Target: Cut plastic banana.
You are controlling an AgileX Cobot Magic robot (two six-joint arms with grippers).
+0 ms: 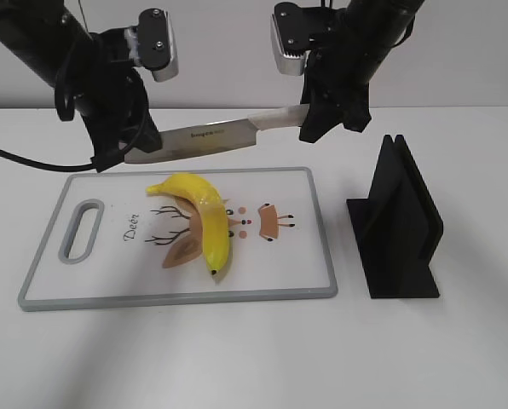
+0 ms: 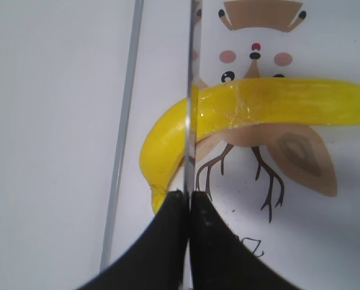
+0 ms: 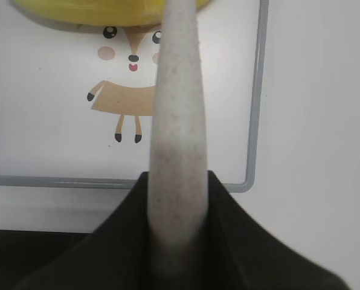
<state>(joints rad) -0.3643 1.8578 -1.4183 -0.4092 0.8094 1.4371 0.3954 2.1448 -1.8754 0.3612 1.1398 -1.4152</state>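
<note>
Overhead, knife pinched at tip by left gripper, at handle by right gripper, banana below.

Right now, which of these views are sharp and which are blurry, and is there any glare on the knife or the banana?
Exterior view: evenly lit, sharp, a soft sheen on the knife blade, pale highlights on the banana. Left wrist view: banana sharp with glossy glare patches; the blade shows edge-on as a thin bright line. Right wrist view: the pale handle fills the centre, soft and out of focus; the cutting board behind is crisp.
</note>
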